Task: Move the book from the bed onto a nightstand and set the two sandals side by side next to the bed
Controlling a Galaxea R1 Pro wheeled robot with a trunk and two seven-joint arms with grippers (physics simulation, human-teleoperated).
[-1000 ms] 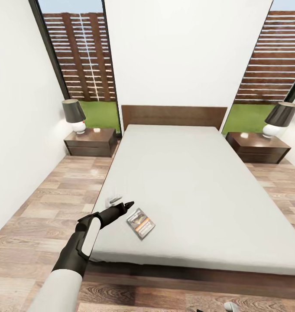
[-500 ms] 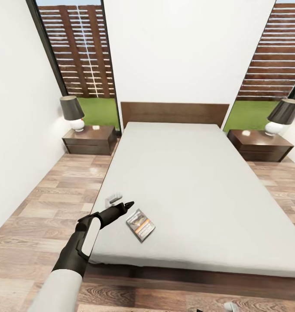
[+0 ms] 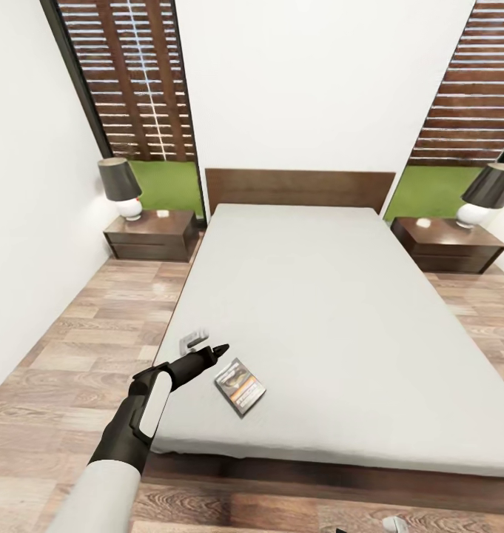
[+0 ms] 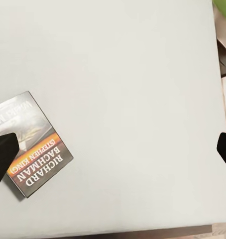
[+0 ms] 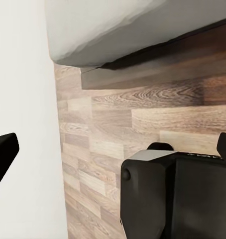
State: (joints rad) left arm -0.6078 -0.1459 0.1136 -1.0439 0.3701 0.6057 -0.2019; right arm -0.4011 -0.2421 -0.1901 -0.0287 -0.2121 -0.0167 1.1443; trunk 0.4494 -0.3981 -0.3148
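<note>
Head view has the left arm reaching up over the near left corner of the bed (image 3: 318, 296), its gripper (image 3: 203, 349) hovering just beside the book (image 3: 240, 385), which lies flat on the mattress. Left wrist view shows its fingertips (image 4: 2, 154) spread wide, one over the book's (image 4: 36, 152) edge. Right gripper (image 5: 113, 149) fingers stand wide apart above the floor (image 5: 143, 109). Compared with a second ago, the body has shifted, carrying camera and arm together; the book is unchanged. Two nightstands (image 3: 152, 235) flank the headboard.

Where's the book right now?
In the head view the book lies flat on the bed, near its foot-end left corner, just off the tips of the left gripper; the left wrist view shows it beside one fingertip.
</note>
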